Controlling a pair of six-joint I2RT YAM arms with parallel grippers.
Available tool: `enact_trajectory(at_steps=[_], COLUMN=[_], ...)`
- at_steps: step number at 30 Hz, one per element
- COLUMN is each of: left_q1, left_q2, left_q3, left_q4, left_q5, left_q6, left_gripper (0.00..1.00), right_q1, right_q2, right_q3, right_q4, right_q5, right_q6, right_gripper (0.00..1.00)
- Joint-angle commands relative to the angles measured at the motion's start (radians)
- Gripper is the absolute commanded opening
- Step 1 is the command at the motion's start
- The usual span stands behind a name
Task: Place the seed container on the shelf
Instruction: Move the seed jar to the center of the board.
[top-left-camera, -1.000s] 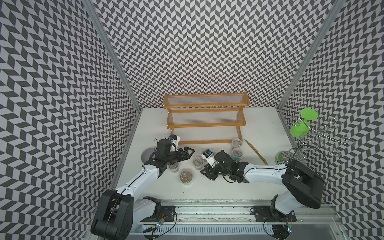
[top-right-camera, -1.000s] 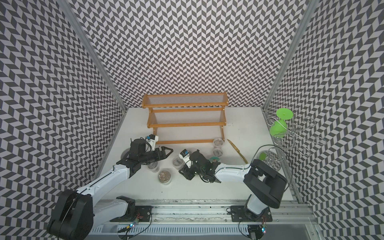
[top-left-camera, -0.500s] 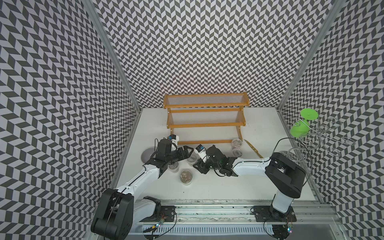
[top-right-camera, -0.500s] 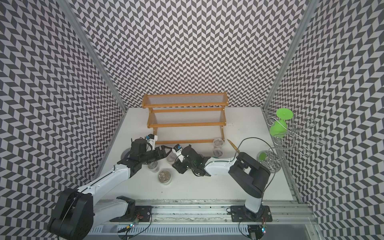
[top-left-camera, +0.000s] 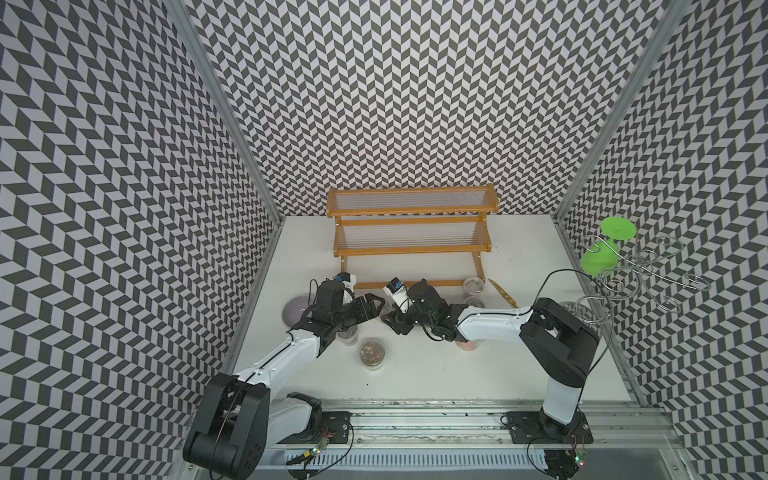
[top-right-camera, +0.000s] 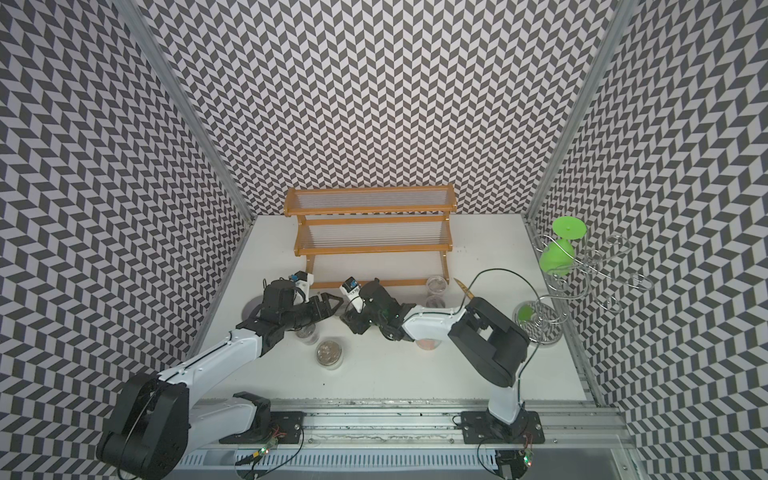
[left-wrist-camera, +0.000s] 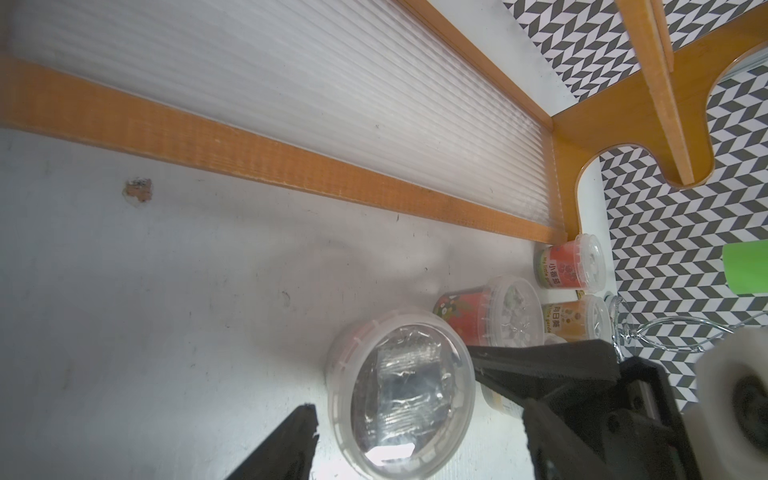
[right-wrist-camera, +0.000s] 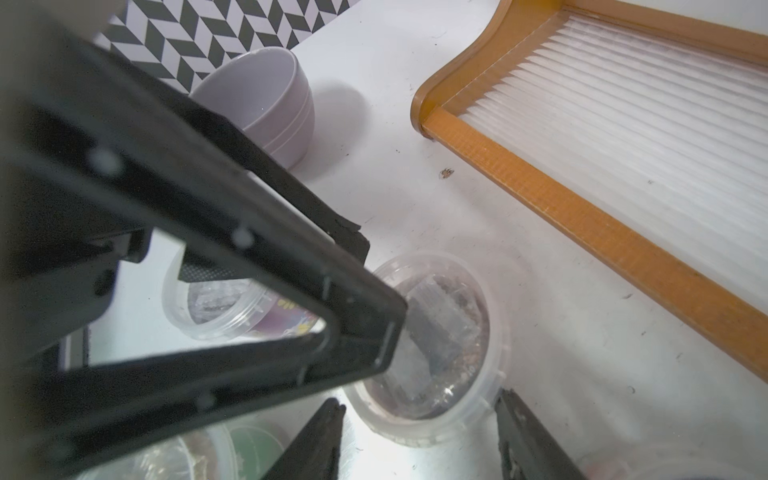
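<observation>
The seed container (left-wrist-camera: 401, 395) is a small clear-lidded tub standing on the white table just in front of the shelf (top-left-camera: 409, 249). It lies between both grippers. My left gripper (top-left-camera: 376, 302) reaches it from the left, open, one finger (left-wrist-camera: 291, 440) just short of its rim. My right gripper (right-wrist-camera: 419, 405) comes from the right, open. Its fingertips (right-wrist-camera: 320, 432) flank the near side of the tub (right-wrist-camera: 432, 345), with gaps on both sides. The left gripper's black finger (right-wrist-camera: 249, 270) covers part of the lid. In both top views the tub is mostly hidden between the grippers.
Other seed tubs stand nearby: one with a seed-filled lid (top-left-camera: 372, 354), one under the left arm (top-left-camera: 347, 332), two by the shelf's right end (top-left-camera: 473, 286), a red one under the right arm (top-left-camera: 467, 345). Grey bowl (top-left-camera: 296, 309) at left. Wire stand (top-left-camera: 623, 286) with green cup (top-left-camera: 600, 253) at right.
The right gripper has moved left to meet the left gripper at the tub, and its jaws have spread wider. The left jaws have narrowed around the tub.
</observation>
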Motion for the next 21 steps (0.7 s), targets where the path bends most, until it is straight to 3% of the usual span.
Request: enact_trajectory(at_steps=[1,5,12,21], left_q1=[-0.002,-0.002,0.002,0.013], left_q2=[-0.015,-0.066,-0.181,-0.180], left_q3=[-0.033,-0.044,-0.034,-0.026], left_q4=[0.031,0.012,-0.077,-0.074], left_q5=[0.006,-0.038,-0.192,-0.184], left_q6=[-0.021,-0.031,-0.029,-0.009], left_gripper=[0.79,0.78,0.79,0.79], right_q1=[-0.001,0.001,0.004,0.021], right_q2=[0.012,0.014,0.038,0.069], right_q3=[0.017,0.012,0.042,0.047], right_q4=[0.039,0.053,0.071,0.115], right_q5=[-0.007,-0.012,0.003,0.006], right_q6=[-0.034,-0.063,-0.094,-0.113], right_gripper=[0.71,0.80,0.83,0.83])
